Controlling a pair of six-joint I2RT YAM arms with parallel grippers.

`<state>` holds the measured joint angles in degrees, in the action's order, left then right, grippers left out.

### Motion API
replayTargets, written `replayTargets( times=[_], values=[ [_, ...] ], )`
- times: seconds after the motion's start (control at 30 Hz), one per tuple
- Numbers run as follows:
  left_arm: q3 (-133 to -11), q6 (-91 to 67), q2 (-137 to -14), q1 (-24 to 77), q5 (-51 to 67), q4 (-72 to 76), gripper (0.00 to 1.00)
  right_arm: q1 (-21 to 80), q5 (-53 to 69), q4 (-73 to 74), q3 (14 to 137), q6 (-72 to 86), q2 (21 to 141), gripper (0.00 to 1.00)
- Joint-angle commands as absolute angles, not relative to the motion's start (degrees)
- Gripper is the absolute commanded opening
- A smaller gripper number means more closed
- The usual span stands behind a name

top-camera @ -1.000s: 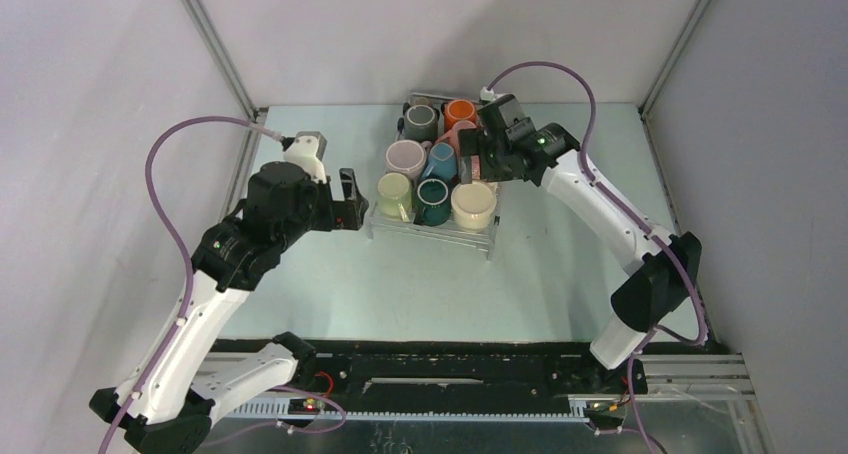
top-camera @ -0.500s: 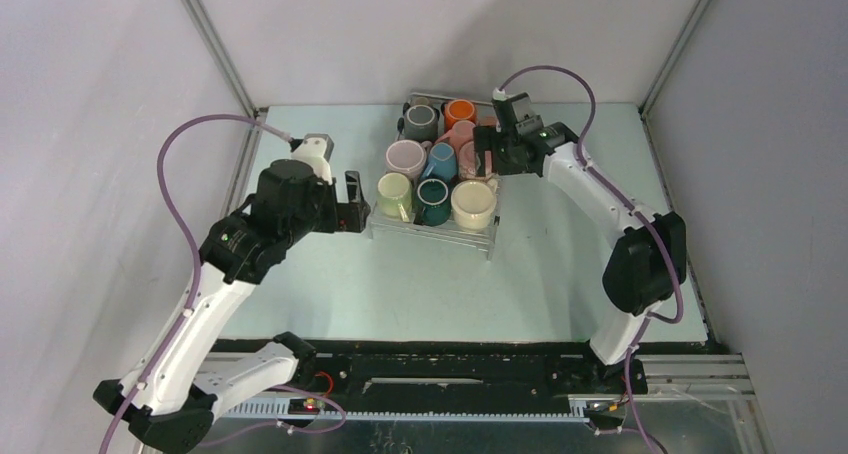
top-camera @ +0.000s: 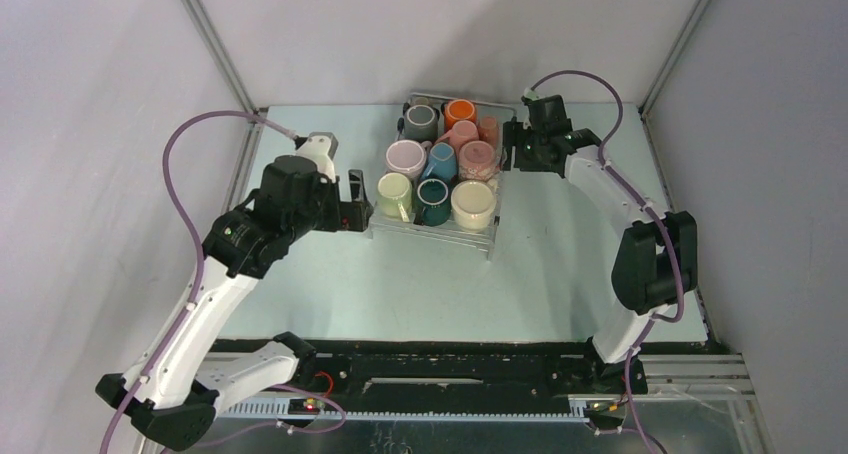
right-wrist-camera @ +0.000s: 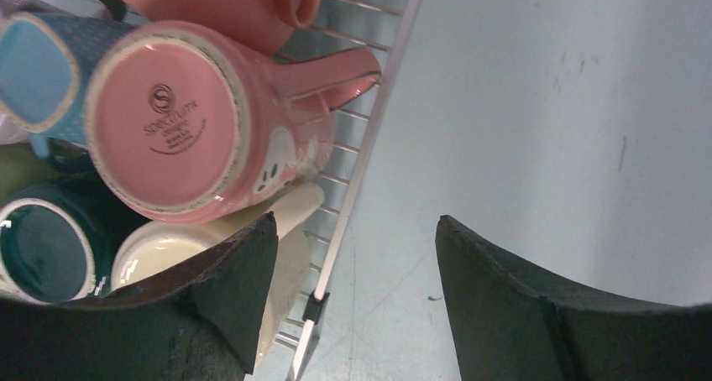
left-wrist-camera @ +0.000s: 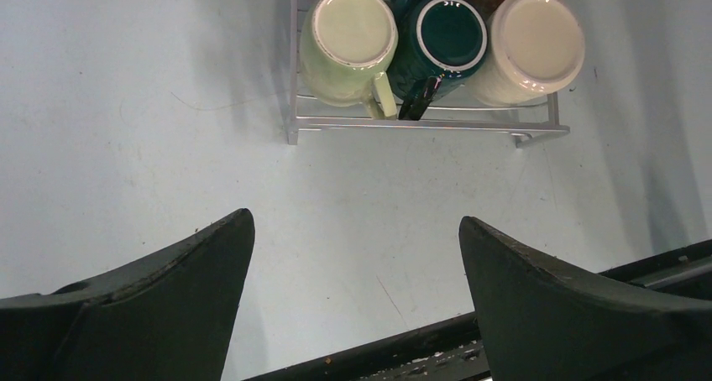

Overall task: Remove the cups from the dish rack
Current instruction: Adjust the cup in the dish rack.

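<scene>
Dish rack stands at the far middle of the worktop, loaded with cups.

Near row, left to right: pale green cup, teal cup, cream cup, all base up. Middle row: lilac cup, blue cup, speckled pink cup. The speckled pink cup is tilted, with its stamped base towards the right wrist camera and its handle lying over the wires at the right edge. Far row: grey cup, orange cup, with a pink cup just nearer.

Left claw hovers just beside the rack's left side, level with the pale green cup. Its jaws are spread wide and nothing is between them.

Right claw sits at the rack's right edge, just beside the speckled pink cup. Its jaws are apart and empty; the wrist view shows the edge of the cream cup, the rack's edge wire and bare worktop between them. Contact with the cup cannot be confirmed.
</scene>
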<state>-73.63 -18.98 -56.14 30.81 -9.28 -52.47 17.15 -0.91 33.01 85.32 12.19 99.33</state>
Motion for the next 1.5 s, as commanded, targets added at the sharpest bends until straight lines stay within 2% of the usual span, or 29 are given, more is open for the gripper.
replayTargets(
  times=[0.0, 0.1, 0.23, 0.43, 0.9, 1.47],
  values=[
    [-77.4, -18.3, -56.1, 31.2, -8.2, -52.2, 1.0, 16.1, 2.6, 28.1, 85.8, 11.3, 97.5, 0.77],
    [-78.2, -17.8, -56.4, 31.2, -8.3, -52.7, 1.0, 16.5, 2.2, 29.9, 87.7, 11.0, 97.1, 0.8],
    [-79.1, -17.2, -57.1, 31.2, -9.1, -53.7, 1.0, 18.8, 0.9, 31.5, 91.1, 10.2, 97.5, 0.91],
    [-79.2, -17.8, -57.5, 31.2, -9.3, -53.6, 1.0, 22.4, -2.1, 36.8, 100.0, 8.1, 104.8, 0.99],
    [-80.6, -17.5, -58.1, 31.2, -10.2, -53.8, 1.0, 25.6, -1.1, 41.8, 110.7, 5.7, 113.7, 1.0],
    [-80.7, -17.4, -57.4, 31.2, -10.8, -54.8, 1.0, 27.0, 3.4, 44.3, 116.5, 7.0, 118.0, 1.0]
  ],
)
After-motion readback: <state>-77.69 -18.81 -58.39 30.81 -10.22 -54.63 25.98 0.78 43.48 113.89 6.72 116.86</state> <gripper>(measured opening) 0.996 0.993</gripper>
